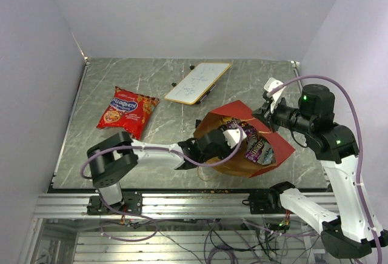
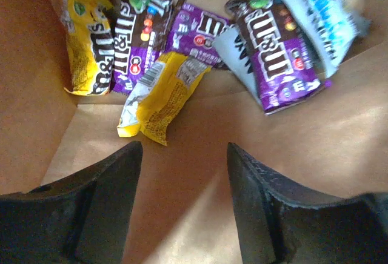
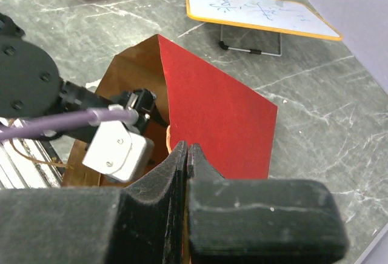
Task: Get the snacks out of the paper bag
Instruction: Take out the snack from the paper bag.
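One snack is out: the red chip bag [image 1: 127,111] lies on the bench [image 1: 273,76], well apart from the left hand [image 2: 182,149]. That hand, spread wide and empty, is inside the paper bag [image 1: 242,109], with M&M's packets [image 2: 160,97] just ahead. The right hand [image 3: 188,152] is clenched by its rim.

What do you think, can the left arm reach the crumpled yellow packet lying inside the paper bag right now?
Probably yes. The left gripper is already inside the paper bag and open, with the crumpled yellow packet just ahead of its fingertips and only bare paper in between.
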You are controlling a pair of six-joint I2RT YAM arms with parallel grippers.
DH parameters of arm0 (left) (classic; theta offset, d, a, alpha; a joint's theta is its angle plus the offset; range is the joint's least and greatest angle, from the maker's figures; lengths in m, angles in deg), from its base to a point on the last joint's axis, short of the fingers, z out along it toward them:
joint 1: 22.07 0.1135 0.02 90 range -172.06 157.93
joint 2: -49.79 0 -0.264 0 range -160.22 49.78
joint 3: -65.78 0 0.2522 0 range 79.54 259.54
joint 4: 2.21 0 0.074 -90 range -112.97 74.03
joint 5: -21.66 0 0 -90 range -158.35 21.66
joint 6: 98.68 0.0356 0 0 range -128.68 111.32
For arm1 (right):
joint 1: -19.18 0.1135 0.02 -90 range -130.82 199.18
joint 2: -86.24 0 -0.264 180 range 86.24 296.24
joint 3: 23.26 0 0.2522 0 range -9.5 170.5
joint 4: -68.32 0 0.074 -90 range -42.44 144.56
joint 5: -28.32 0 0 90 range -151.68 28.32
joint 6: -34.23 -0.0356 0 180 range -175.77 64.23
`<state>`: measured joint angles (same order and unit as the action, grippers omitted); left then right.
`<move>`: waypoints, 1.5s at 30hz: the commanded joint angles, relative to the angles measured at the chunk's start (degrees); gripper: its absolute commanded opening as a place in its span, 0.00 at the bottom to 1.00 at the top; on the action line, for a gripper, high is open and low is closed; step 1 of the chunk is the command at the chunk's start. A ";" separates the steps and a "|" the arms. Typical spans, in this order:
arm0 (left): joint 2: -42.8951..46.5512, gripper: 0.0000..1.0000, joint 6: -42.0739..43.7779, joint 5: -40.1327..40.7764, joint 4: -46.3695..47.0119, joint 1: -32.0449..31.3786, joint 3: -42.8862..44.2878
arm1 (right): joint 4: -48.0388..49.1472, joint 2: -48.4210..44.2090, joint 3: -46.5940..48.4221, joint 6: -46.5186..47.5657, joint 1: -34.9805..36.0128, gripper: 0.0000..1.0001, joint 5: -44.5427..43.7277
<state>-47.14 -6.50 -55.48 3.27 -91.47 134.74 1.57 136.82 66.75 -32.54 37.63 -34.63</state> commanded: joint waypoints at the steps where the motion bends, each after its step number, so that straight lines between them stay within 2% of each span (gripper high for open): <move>1: -5.51 0.71 4.83 6.60 11.02 0.36 0.04 | 0.69 0.61 1.95 0.35 -0.04 0.00 0.37; 8: -14.46 0.80 9.07 10.50 19.13 1.84 1.90 | -0.32 0.48 1.39 0.52 -0.02 0.00 2.07; 12: -20.02 0.80 12.29 10.28 21.13 3.21 4.81 | -1.12 0.26 1.46 3.27 -0.08 0.00 1.25; 16: -22.77 0.70 12.90 8.42 19.60 3.82 8.03 | -1.44 0.65 2.22 4.89 -0.09 0.00 0.09; 19: -22.45 0.58 11.71 6.47 17.84 3.93 9.31 | -1.47 1.16 2.17 5.11 -0.06 0.00 -1.11; 22: -22.15 0.36 10.66 4.57 15.08 3.91 10.43 | -0.54 1.47 1.98 4.86 -0.09 0.00 -2.73; 24: -21.37 0.27 9.76 3.63 14.25 3.91 10.28 | 0.28 1.67 1.91 4.46 -0.08 0.00 -3.17; 26: -19.89 0.21 8.68 2.08 13.41 3.93 9.57 | 0.94 1.89 1.72 3.81 -0.02 0.00 -3.70; 30: -13.46 0.07 5.07 -1.41 5.94 3.63 8.63 | 2.59 2.18 2.56 0.41 -0.11 0.00 -6.03; 37: -0.07 0.07 -0.99 -14.75 -18.11 3.23 10.75 | 6.57 1.29 3.66 -4.05 -0.08 0.00 -9.31; 43: 15.54 0.07 -5.05 -22.03 -31.70 3.22 3.97 | 9.89 -1.62 -1.00 -5.71 -0.08 0.00 -10.53; 45: 21.65 0.07 -7.01 -22.17 -37.22 3.29 4.41 | 10.40 -2.46 -2.08 -6.20 -0.03 0.00 -10.82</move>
<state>-34.94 -8.84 -71.46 -20.14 -88.02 140.34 8.73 136.06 66.81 -36.94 37.63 -43.81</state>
